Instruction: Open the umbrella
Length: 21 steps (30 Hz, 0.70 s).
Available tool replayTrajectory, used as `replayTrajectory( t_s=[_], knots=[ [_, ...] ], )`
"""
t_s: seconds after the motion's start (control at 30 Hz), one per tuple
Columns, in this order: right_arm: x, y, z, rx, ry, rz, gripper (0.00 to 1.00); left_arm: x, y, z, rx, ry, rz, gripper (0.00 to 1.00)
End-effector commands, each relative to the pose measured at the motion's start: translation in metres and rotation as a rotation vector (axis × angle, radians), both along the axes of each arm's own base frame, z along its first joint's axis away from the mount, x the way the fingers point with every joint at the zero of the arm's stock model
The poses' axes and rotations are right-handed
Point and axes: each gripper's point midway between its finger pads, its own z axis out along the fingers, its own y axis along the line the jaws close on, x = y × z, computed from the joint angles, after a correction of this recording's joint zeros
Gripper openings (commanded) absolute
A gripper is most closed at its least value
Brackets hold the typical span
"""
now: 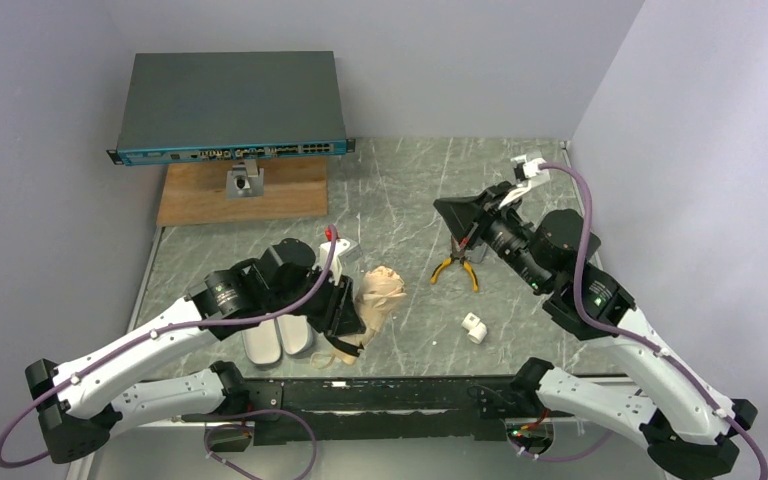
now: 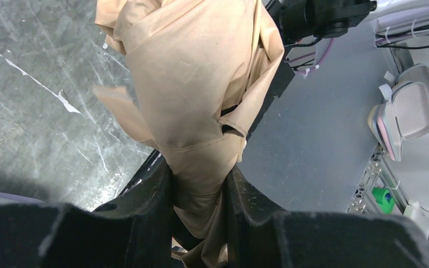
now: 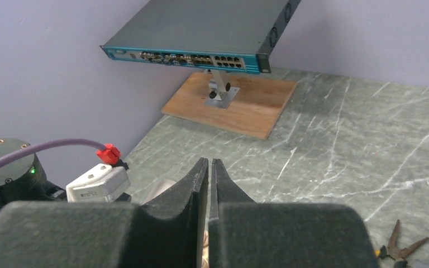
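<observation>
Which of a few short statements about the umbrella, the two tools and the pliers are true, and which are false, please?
1. The left tool is shut on the umbrella. True.
2. The right tool stands wide open. False: its jaws are closed, with nothing between them.
3. The umbrella is fully opened. False: its fabric is bunched up.
4. The pliers lie on the table. True.

Umbrella between case shells and pliers
</observation>
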Motion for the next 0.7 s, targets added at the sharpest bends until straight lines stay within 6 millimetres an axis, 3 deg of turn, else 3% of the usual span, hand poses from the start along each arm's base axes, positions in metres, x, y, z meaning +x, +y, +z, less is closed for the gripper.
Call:
replayTrajectory(
  t_s=[0.0,0.07,0.1,0.13,0.3,0.67],
  knots=[
    [-0.007,-0.007,-0.029,-0.024,0.12,-0.013,0.24,0.014,-0.01,0.026,-0.076,-0.065,0.046,0.0],
    [-0.014,0.001,-0.059,-0.054,0.224,0.025,0.62,0.015,-0.013,0.029,-0.09,-0.069,0.043,0.0],
    [-0.02,0.008,-0.072,-0.063,0.269,0.069,0.88,0.015,-0.014,0.029,-0.098,-0.07,0.039,0.0],
    [-0.026,0.014,-0.084,-0.066,0.306,0.112,0.98,0.016,-0.016,0.03,-0.105,-0.074,0.036,0.0],
    [-0.058,0.029,-0.116,-0.035,0.393,0.282,1.0,0.021,-0.021,0.037,-0.128,-0.09,0.044,0.0],
    [-0.063,0.058,-0.132,0.08,0.48,0.389,1.0,0.023,-0.036,0.054,-0.211,-0.098,0.027,0.0]
  ],
)
